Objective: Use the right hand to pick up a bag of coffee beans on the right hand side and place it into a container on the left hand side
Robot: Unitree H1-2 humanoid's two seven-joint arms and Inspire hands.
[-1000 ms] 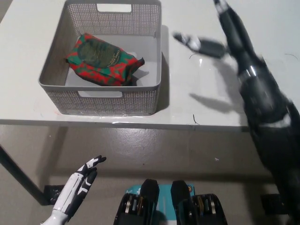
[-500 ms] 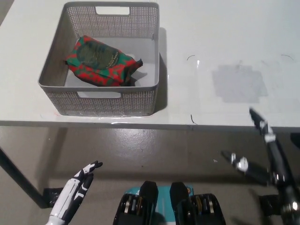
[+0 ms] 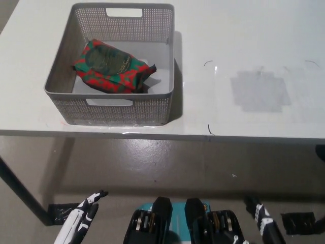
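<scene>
With the coffee bag (image 3: 112,67) seen lying slantwise inside the grey basket (image 3: 117,108) on the bench (image 3: 244,61), both hands are held low, well apart from it: right hand (image 3: 264,223) empty, left hand (image 3: 84,216) open.

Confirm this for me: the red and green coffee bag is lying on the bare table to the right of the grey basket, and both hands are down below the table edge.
Not quite. The head view shows the red and green coffee bag lying inside the grey basket, not on the table beside it. The rest holds: the left hand and right hand are both low, below the table edge.
</scene>
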